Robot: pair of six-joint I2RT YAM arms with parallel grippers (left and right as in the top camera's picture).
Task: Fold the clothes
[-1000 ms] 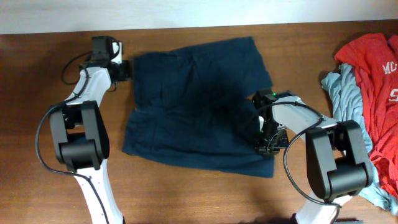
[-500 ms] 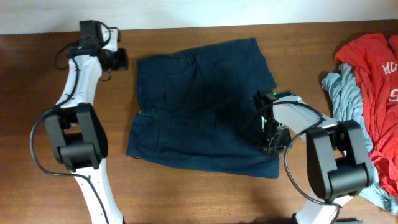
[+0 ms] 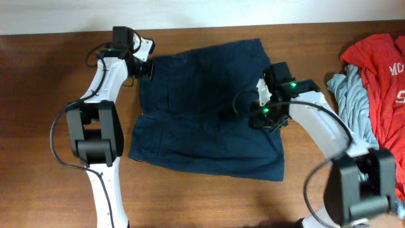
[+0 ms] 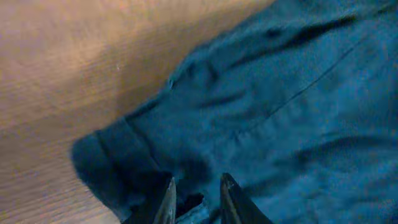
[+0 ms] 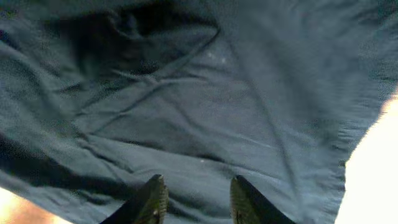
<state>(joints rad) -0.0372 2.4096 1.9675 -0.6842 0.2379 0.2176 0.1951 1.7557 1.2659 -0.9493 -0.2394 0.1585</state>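
Jaws: both mine parted, pinching nothing | left gripper point(image 4: 194, 194), arm stretched, over far-left corner of navy garment point(image 3: 196, 120) | right gripper point(image 5: 198, 196) pointing down near its right edge

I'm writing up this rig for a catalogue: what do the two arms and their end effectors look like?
Both the left arm and the right arm have white link shells joined by bulky black joint housings, with thin black cables looping alongside. Small green lights glow near the right arm's wrist. The left end effector and right end effector each have two dark, tapered fingers.
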